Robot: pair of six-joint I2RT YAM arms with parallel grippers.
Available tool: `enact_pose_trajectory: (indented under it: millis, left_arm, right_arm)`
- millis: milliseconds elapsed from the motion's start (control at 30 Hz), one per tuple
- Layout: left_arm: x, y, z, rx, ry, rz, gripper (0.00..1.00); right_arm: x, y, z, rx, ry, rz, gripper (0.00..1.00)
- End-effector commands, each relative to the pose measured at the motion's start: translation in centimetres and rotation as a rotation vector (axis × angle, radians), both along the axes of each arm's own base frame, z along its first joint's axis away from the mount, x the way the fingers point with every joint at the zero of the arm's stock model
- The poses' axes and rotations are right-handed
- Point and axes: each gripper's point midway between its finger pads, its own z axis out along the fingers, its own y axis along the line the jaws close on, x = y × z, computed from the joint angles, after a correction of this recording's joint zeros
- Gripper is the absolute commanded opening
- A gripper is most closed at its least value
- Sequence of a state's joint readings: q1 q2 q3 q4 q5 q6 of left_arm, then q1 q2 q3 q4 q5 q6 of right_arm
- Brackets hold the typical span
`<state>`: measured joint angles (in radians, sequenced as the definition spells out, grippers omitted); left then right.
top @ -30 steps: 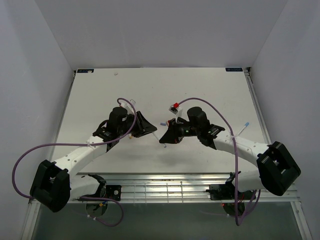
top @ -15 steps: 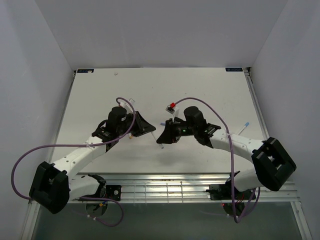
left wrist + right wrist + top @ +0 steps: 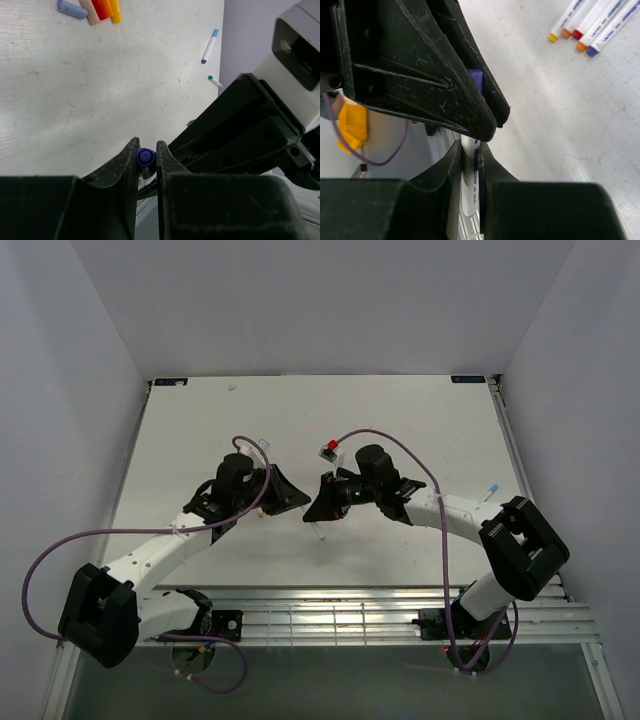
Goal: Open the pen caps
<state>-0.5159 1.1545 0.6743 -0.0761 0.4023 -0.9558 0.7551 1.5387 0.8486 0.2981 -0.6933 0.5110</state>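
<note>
- Cap, a blue-purple one, is in the middle of the left wrist view. The left gripper is almost closed on it, and one finger presses on each side. It is held above the table, not lying on it.
- In the same view, some coloured stubs lie far off on the table. I think they are caps already taken off, but the edge cuts them. Two pens lie well apart from them.
- In the right wrist view, the right gripper is closed tight on the white barrel of the same pen, just under the cap. The purple end shows between the big black fingers of the other gripper. A row of pens lies further away.
- In the top view, a second ago the two grippers stood a little apart. Since then the right arm has swung to the left, and the grippers now touch nose to nose near the middle of the table. The left arm has hardly moved.
- For the task this means that both the cap and the barrel of the pen are now held. The cap is still on the barrel, so to my eye the next step is to pull the two straight apart. A crooked pull could let the thin barrel slip.
</note>
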Motion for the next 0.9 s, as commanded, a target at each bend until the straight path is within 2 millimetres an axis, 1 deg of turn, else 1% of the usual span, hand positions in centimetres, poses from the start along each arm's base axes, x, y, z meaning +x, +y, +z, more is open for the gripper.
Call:
enact_pose_trajectory:
  millis: [0,33,67,100,133,167,200,233,267,300,333,367,400,433,467,500,533,567,600,633,667,700,733,767,800,833,867]
  left_arm:
    - [1.4,-0.2,2.1,-0.023,-0.009,0.056,0.0]
    - [1.8,0.0,2.1,0.001,0.016,0.078,0.0]
    - [2.4,0.1,1.2,0.035,0.048,0.1,0.0]
    - [3.4,0.7,0.9,0.077,0.051,0.154,0.0]
    - [3.9,0.8,1.3,0.095,0.06,0.172,0.0]
    - [4.4,0.8,1.4,0.108,0.054,0.181,0.0]
    - [5.0,0.8,1.2,0.125,0.051,0.191,0.0]
    - [5.5,1.2,1.0,0.151,0.045,0.211,0.0]
    - [6.2,1.1,1.8,0.159,0.025,0.215,0.0]
    - [6.6,1.1,1.3,0.177,0.032,0.214,0.0]
    - [6.8,0.9,1.6,0.17,0.023,0.205,0.0]
    - [6.8,0.9,1.5,0.167,0.018,0.202,0.0]
    - [6.7,1.0,1.8,0.156,0.001,0.202,0.0]
    - [7.0,1.1,2.4,0.127,-0.027,0.204,0.0]
    - [6.9,1.3,2.5,0.119,-0.034,0.209,0.0]
    - [6.6,1.8,1.9,0.126,-0.036,0.208,0.0]
    - [7.0,2.6,2.4,0.118,-0.058,0.224,0.0]
    - [7.1,3.3,2.2,0.135,-0.055,0.24,0.0]
    - [7.2,3.9,2.3,0.148,-0.055,0.252,0.0]
    - [7.4,4.9,2.3,0.169,-0.054,0.269,0.0]
    - [7.5,5.5,2.4,0.173,-0.054,0.281,0.0]
    - [7.5,5.8,2.7,0.167,-0.06,0.288,0.0]
    - [7.7,6.3,2.8,0.157,-0.069,0.3,0.0]
    - [7.6,6.5,3.3,0.148,-0.083,0.306,0.0]
    - [7.6,6.7,3.3,0.147,-0.086,0.309,0.0]
    - [7.7,7.0,3.4,0.149,-0.091,0.315,0.0]
    - [7.7,7.1,3.6,0.155,-0.1,0.316,0.0]
  right_arm:
    - [1.4,1.1,0.2,-0.067,-0.101,-0.073,0.08]
    - [2.5,1.1,0.0,-0.132,-0.192,-0.115,0.08]
    - [1.1,0.8,-1.6,-0.249,-0.207,-0.122,0.08]
    - [3.4,-0.4,-2.6,-0.369,-0.288,-0.265,0.08]
    - [4.1,-1.3,-3.4,-0.456,-0.334,-0.327,0.08]
    - [4.0,-1.1,-3.1,-0.515,-0.406,-0.353,0.08]
    - [5.7,-4.4,-4.0,-0.71,-0.497,-0.5,0.08]
    - [6.1,-5.7,-4.2,-0.806,-0.55,-0.549,0.08]
    - [6.0,-6.1,-4.5,-0.869,-0.582,-0.568,0.08]
    - [6.3,-7.1,-4.6,-0.916,-0.598,-0.592,0.08]
    - [6.1,-6.9,-4.4,-0.887,-0.591,-0.58,0.08]
    - [5.8,-7.1,-5.0,-0.874,-0.583,-0.546,0.08]
    - [5.0,-4.8,-4.6,-0.752,-0.547,-0.47,0.08]
    - [4.6,-3.8,-3.7,-0.664,-0.53,-0.426,0.08]
    - [4.1,-2.9,-3.6,-0.598,-0.502,-0.379,0.08]
    - [1.7,-1.5,-4.2,-0.502,-0.414,-0.25,0.08]
    - [1.1,0.0,-3.0,-0.388,-0.398,-0.197,0.08]
    - [0.6,0.9,-2.3,-0.31,-0.376,-0.146,0.08]
    - [-1.7,1.5,-2.5,-0.237,-0.32,-0.038,0.08]
    - [-2.0,2.6,-1.4,-0.142,-0.293,-0.012,0.08]
    - [-2.9,3.0,-1.0,-0.092,-0.25,0.036,0.08]
    - [-4.8,3.4,-0.3,-0.021,-0.185,0.136,0.08]
    - [-5.8,3.6,-0.5,0.006,-0.091,0.158,0.08]
    - [-6.0,4.5,1.3,0.11,-0.105,0.185,0.08]
    - [-7.5,4.5,2.0,0.166,-0.058,0.256,0.08]
    - [-8.2,4.5,1.8,0.191,-0.012,0.29,0.08]
    - [-8.8,4.6,2.7,0.222,0.066,0.303,0.08]
